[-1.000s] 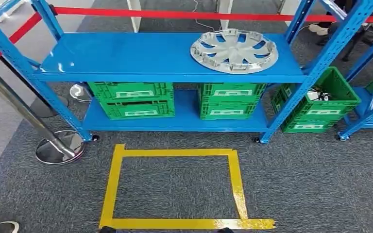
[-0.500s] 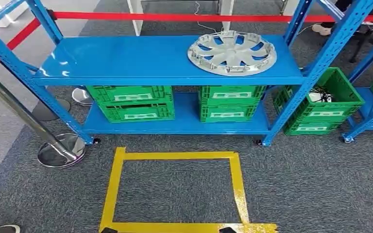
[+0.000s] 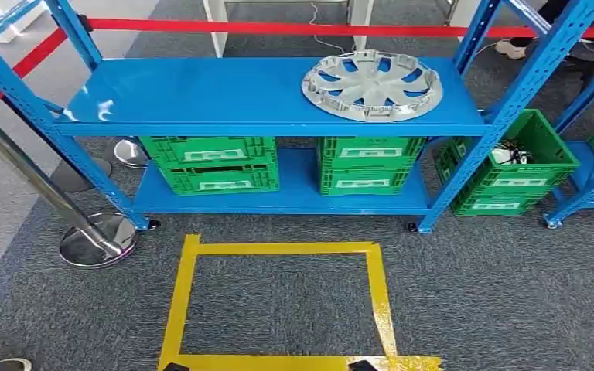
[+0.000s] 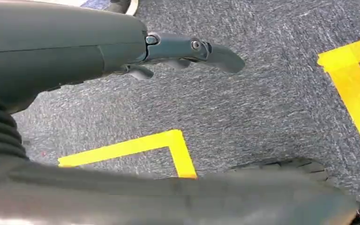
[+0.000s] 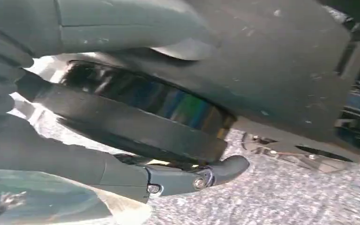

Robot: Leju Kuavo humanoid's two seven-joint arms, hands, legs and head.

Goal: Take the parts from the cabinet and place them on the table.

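A silver wheel cover (image 3: 372, 84) is seen lying flat on the blue rack's top shelf (image 3: 201, 93), toward its right end. It is judged light, stiff and thin, best gripped at the rim. The left robot hand (image 4: 183, 51) and right robot hand (image 5: 187, 176) are seen hanging with nothing held, fingers extended.

Head view: set high on the robot, facing forward and down at the blue metal shelving rack (image 3: 271, 93) from some way off, with the yellow tape rectangle (image 3: 278, 301) on the grey carpet floor (image 3: 495, 294) in front. Left wrist view: close behind the left hand (image 4: 122, 51), looking down at the same carpet and yellow tape. Right wrist view: close behind the right hand (image 5: 178, 180), low over the carpet.
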